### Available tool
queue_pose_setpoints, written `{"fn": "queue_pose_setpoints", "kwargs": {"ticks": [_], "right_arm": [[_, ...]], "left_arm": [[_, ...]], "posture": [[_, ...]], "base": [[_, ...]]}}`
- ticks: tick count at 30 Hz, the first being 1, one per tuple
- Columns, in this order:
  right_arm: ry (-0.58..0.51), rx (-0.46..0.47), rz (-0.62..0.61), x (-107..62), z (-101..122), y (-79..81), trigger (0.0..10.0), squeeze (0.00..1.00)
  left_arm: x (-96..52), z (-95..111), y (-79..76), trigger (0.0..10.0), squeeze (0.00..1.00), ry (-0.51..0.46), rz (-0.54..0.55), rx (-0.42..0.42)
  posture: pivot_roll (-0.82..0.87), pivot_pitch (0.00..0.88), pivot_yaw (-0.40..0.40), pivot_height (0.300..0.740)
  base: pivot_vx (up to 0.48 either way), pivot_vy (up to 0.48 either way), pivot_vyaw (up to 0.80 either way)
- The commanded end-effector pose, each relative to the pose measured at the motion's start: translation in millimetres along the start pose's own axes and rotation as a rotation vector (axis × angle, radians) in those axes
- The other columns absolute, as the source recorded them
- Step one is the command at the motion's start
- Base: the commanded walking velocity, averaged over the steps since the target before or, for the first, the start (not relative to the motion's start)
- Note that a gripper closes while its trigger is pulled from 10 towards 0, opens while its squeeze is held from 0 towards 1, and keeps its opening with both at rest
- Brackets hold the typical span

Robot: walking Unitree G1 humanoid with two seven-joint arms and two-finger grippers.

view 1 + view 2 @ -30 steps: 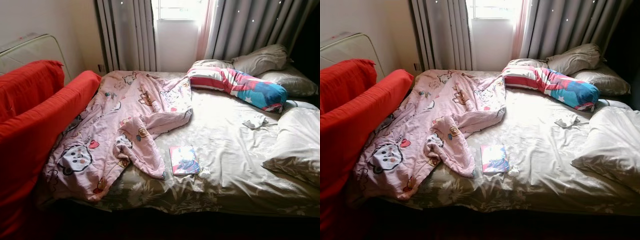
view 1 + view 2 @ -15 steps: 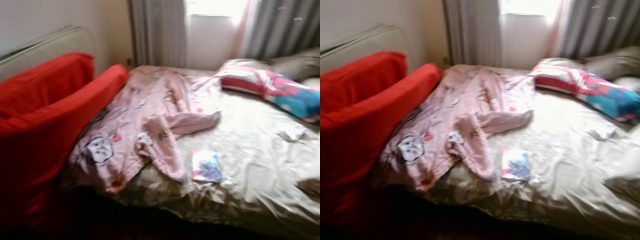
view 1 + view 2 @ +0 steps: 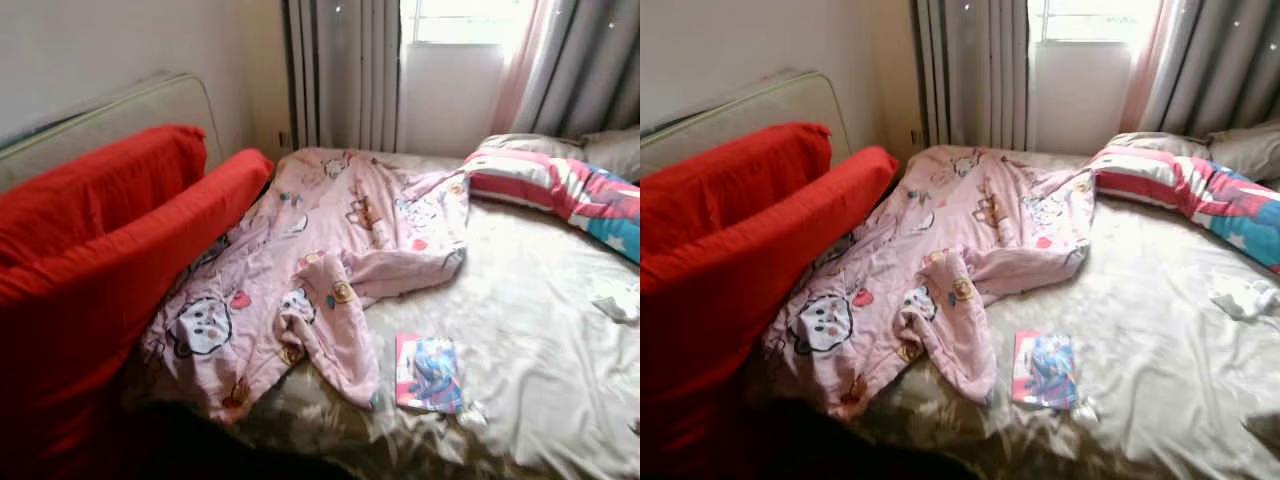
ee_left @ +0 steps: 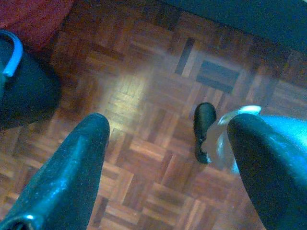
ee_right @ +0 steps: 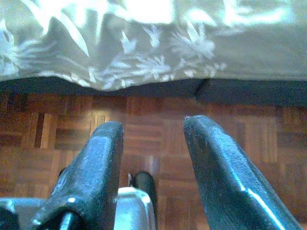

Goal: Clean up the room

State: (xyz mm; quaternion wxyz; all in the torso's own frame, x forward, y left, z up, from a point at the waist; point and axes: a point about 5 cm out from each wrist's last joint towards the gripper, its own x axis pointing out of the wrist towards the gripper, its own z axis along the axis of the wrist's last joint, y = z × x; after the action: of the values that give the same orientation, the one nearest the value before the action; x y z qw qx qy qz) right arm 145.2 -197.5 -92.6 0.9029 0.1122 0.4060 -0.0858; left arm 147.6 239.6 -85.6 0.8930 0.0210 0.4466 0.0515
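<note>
- Left gripper (image 4: 168, 158): released, fingers spread wide, empty, hanging over the parquet floor (image 4: 144, 72).
- Right gripper (image 5: 153, 158): released, empty, low beside the hanging edge of the bed sheet (image 5: 144, 48).
- Pink blanket (image 3: 310, 260): crumpled across the bed's left half, touching the red cushion (image 3: 100, 260). Judged soft, light, prone to drag; grasp at a folded corner.
- Book (image 3: 430, 372): flat near the bed's front edge. Judged stiff, thin; pinch by its edge.
- Open floor lies along the bed front.

One pink cartoon blanket (image 3: 330, 260), one book (image 3: 429, 372), one striped bolster (image 3: 560, 190), two red cushions (image 3: 110, 250), one crumpled white cloth (image 3: 617, 299).
</note>
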Motion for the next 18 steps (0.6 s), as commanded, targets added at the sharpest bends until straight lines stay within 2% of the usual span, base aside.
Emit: {"fn": "queue_pose_setpoints", "kwargs": {"ticks": [1,7,10,16,18], "right_arm": [[-0.002,0.013,0.006,-0.3,-2.6,4.5,10.0,0.00],[-0.008,0.029,-0.013,-1.0,-3.5,3.2,10.0,0.00],[-0.012,0.027,-0.018,-1.3,-3.5,2.3,10.0,0.00],[-0.062,0.044,-0.021,-2.2,-0.5,2.1,10.0,0.00],[-0.081,0.024,-0.006,-2.4,1.4,2.9,10.0,0.00]], "left_arm": [[-2.1,-6.0,4.1,10.0,0.00,0.020,0.011,0.005],[-2.0,-6.3,3.0,10.0,0.00,0.021,0.009,0.006],[-2.1,-7.0,2.7,10.0,0.00,0.025,0.011,0.011],[-2.4,-7.4,4.2,10.0,0.00,0.026,0.024,0.025],[-2.5,-6.0,5.5,10.0,0.00,0.015,0.027,0.028]], "posture": [[0.02,0.055,0.006,0.740],[0.02,0.053,0.004,0.740],[0.02,0.044,0.002,0.740],[0.02,0.031,0.005,0.740],[0.01,0.028,0.008,0.740]], "base": [[0.289,0.000,0.00],[0.290,0.000,0.00],[0.275,0.000,-0.78],[0.000,0.000,0.00],[0.000,0.000,0.00]]}}
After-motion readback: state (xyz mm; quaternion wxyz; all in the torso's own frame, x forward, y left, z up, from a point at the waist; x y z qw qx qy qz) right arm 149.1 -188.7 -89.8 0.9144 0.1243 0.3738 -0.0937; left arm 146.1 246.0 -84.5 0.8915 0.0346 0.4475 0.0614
